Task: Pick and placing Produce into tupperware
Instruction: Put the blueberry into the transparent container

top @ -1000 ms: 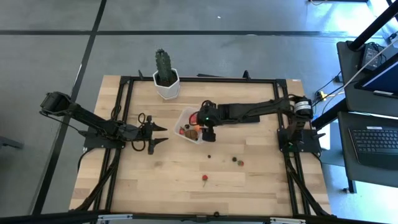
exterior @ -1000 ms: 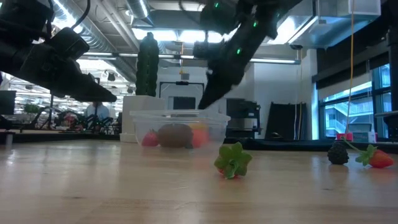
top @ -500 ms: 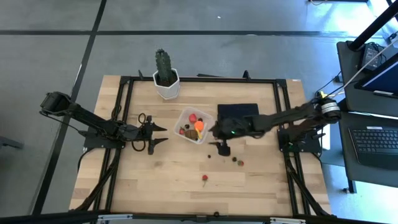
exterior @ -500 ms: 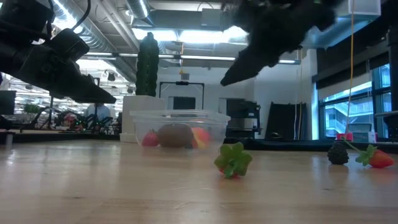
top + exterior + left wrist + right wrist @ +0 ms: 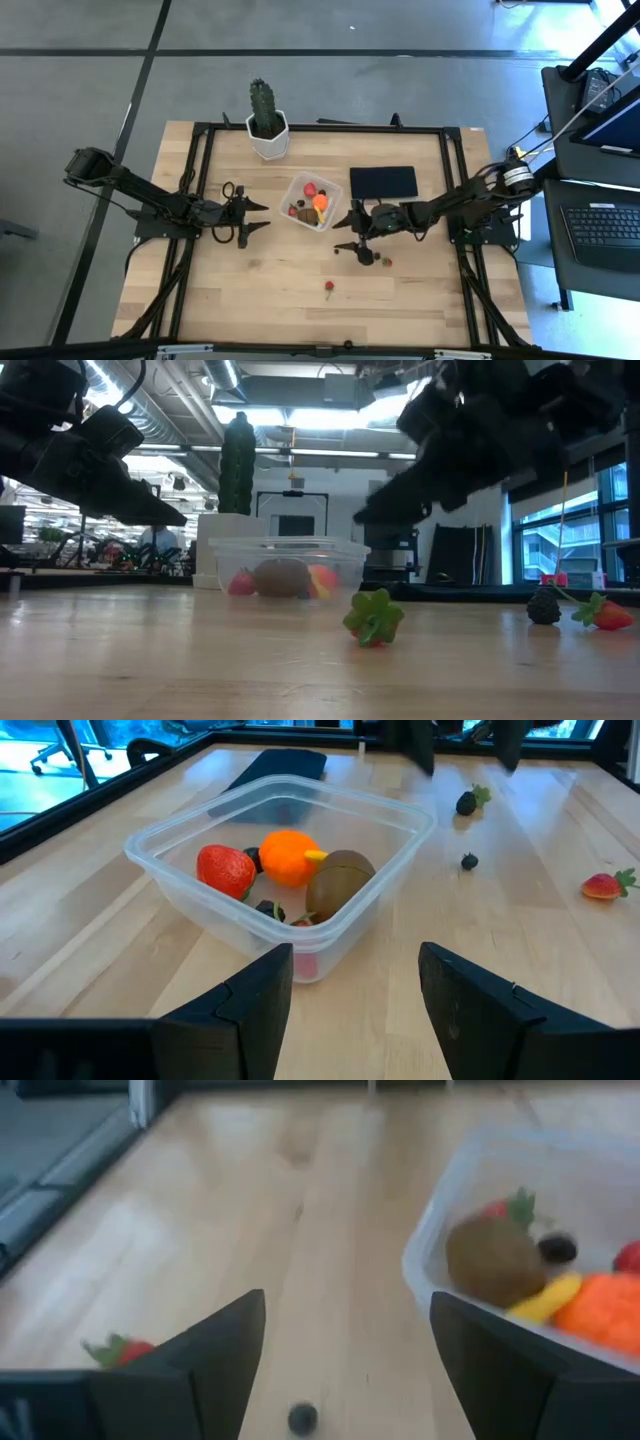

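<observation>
Right gripper [image 5: 357, 240] is swinging from tupperware [image 5: 309, 202] (table centre) to its 4 o'clock, fingers spread empty over dark berry [image 5: 302, 1418]; next: descending, pinching; left gripper [image 5: 252, 219] idling open.

Robotics lab or workshop, wooden table [image 5: 270, 290] in black framing, laptop [image 5: 607, 226] alongside, exposed ceiling ducts [image 5: 250, 380]

Clear glossy plastic tupperware [image 5: 390, 870]; pale, smooth wooden table [image 5: 560, 960]; matt dark fingers [image 5: 250, 1010].
</observation>
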### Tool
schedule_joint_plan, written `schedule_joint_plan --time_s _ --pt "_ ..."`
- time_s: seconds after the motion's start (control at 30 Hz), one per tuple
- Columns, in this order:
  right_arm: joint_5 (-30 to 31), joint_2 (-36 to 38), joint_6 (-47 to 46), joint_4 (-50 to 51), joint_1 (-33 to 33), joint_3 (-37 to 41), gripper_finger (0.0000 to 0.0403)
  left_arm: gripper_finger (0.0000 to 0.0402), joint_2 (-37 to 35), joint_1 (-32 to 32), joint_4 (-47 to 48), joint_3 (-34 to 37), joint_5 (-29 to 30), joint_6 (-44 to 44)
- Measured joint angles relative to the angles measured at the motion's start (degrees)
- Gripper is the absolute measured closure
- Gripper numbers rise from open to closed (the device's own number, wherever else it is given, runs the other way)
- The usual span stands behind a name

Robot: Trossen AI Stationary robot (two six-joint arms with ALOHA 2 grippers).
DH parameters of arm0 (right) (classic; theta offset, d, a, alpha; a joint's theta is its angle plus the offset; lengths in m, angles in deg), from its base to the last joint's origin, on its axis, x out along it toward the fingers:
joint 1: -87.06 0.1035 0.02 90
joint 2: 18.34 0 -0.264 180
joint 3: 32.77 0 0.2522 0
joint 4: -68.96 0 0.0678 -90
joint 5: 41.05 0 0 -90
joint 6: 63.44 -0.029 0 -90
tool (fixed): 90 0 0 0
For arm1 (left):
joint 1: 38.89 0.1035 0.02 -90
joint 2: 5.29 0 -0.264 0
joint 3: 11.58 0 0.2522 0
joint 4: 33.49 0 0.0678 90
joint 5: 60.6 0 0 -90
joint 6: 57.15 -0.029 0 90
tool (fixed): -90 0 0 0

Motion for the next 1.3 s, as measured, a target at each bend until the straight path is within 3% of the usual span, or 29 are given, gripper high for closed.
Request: schedule_joint_plan --time_s 0.6,0.83,1.3 --pt "0.30 -15.97 1.56 0.02 2.62 -4.48 0.0118 0.0193 0.00 -0.02 0.34 0.00 0.02 -0.17" --pt "2.57 -16.22 0.47 3.43 2.73 -4.83 0.0125 0.0193 0.00 -0.02 0.40 -0.02 0.02 -0.17" --pt "1.13 -15.67 -0.17 6.44 3.05 -4.78 0.0195 0.0193 0.00 -0.02 0.43 -0.02 0.02 -0.13"
